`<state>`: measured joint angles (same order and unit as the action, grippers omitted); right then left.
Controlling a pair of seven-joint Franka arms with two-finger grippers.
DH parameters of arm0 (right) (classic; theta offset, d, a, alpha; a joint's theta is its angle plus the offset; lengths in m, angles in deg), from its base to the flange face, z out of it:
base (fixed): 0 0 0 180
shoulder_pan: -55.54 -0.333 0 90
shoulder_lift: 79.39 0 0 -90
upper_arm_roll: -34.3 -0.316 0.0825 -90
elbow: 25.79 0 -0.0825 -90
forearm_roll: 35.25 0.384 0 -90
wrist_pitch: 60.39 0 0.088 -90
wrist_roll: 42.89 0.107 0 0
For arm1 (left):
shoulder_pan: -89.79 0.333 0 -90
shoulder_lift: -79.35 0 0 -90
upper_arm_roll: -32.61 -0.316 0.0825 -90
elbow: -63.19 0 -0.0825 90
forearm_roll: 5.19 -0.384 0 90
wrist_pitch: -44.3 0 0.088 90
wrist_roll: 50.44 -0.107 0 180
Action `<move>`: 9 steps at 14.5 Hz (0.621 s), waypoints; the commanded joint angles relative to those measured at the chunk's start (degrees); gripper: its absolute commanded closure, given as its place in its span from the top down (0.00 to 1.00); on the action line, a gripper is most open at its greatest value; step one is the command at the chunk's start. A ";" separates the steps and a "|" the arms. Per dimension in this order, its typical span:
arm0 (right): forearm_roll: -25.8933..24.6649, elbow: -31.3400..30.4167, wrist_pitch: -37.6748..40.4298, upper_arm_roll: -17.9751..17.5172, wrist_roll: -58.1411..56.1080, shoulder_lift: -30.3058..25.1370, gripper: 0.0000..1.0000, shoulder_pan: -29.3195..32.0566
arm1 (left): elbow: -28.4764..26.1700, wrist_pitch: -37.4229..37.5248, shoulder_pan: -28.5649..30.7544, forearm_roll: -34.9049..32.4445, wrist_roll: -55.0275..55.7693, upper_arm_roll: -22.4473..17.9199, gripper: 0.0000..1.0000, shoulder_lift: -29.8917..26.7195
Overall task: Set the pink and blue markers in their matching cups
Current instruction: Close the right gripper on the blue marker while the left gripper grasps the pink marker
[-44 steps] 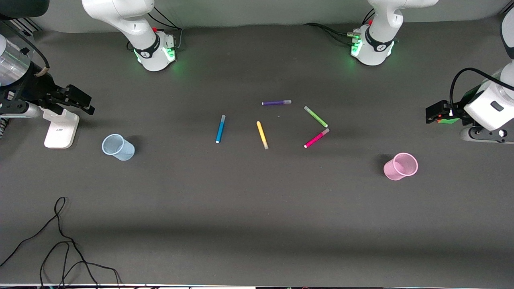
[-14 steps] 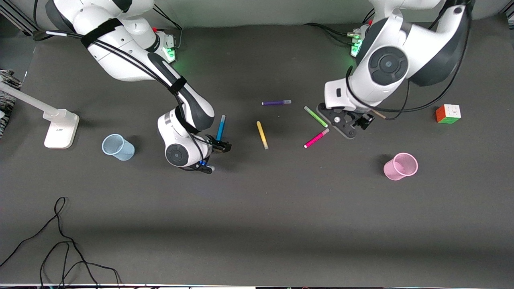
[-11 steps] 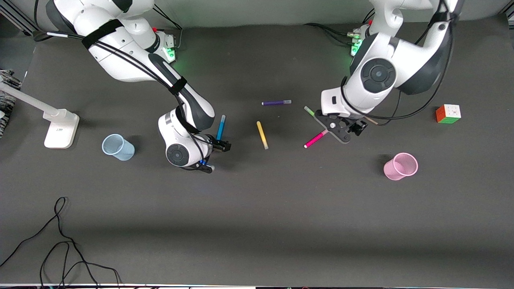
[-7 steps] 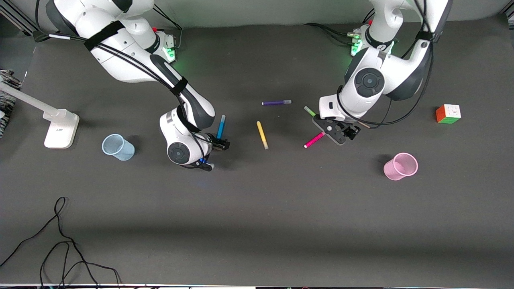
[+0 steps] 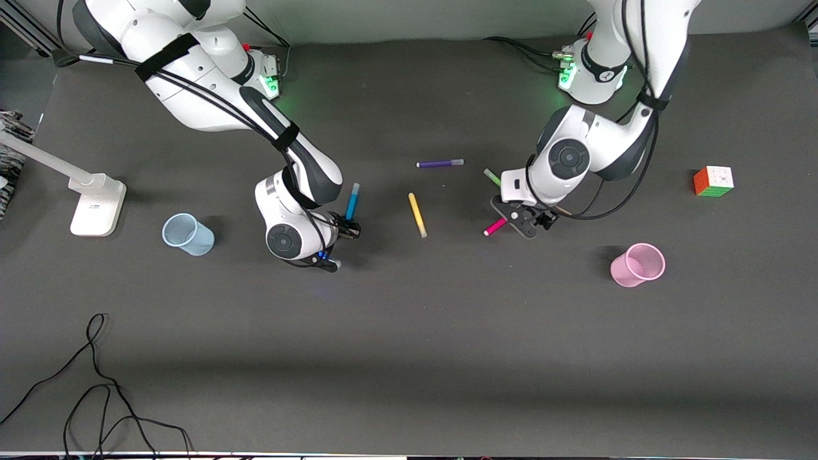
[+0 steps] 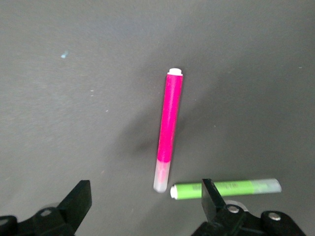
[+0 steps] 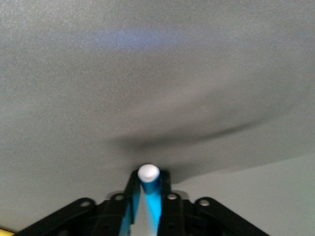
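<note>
Closing in on both pens at once, the 2 arms look to be in the pick-up step, with neither marker yet in a cup. The right gripper sits low at the blue marker, and in the right wrist view its fingers press in narrowly on either side of the blue barrel, the white tip poking out just past them; I judge this a completed pinch, though the marker appears to lie on the dark table rather than lifted. The left gripper hangs over the pink marker with its jaws spread wide: in the left wrist view the pink marker lies in line with the gap, its pale cap end nearest the jaws, white tip pointing away, and nothing touches it. The green marker lies crosswise just beside that cap, close to 1 finger, so the next move for this arm likely calls for a descent that straddles only the pink barrel before closing. For the right arm, the next move is probably a lift and a carry to the blue cup, standing toward the right arm's end of the table. The pink cup stands toward the left arm's end, well apart from its marker.
</note>
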<state>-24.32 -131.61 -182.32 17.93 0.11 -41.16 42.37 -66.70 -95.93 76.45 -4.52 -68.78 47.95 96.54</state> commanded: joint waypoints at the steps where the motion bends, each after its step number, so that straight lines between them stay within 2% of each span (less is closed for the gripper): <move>1: 0.23 -0.87 -0.94 -0.06 1.03 -0.88 0.00 0.07 | 0.69 -3.12 -0.90 -0.76 -0.65 -0.66 0.99 3.46; 3: 0.23 -0.96 -0.07 -0.06 1.03 -2.36 0.00 0.25 | 0.86 -4.52 -0.90 -0.76 -0.65 -0.66 0.96 5.13; 6: 0.15 -1.05 5.46 0.81 0.42 -8.15 0.00 1.30 | 0.86 -5.50 -0.99 -0.76 -0.30 -0.66 0.95 6.28; 9: -2.21 -1.66 10.83 5.02 -2.56 -16.76 0.00 2.71 | 0.78 -4.89 -1.07 -0.76 -0.03 -0.66 0.90 6.36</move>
<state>-25.07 -131.15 -175.09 20.27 -0.34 -50.01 44.22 -66.49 -101.10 76.40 -4.65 -68.83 47.93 102.73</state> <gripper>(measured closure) 0.824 0.066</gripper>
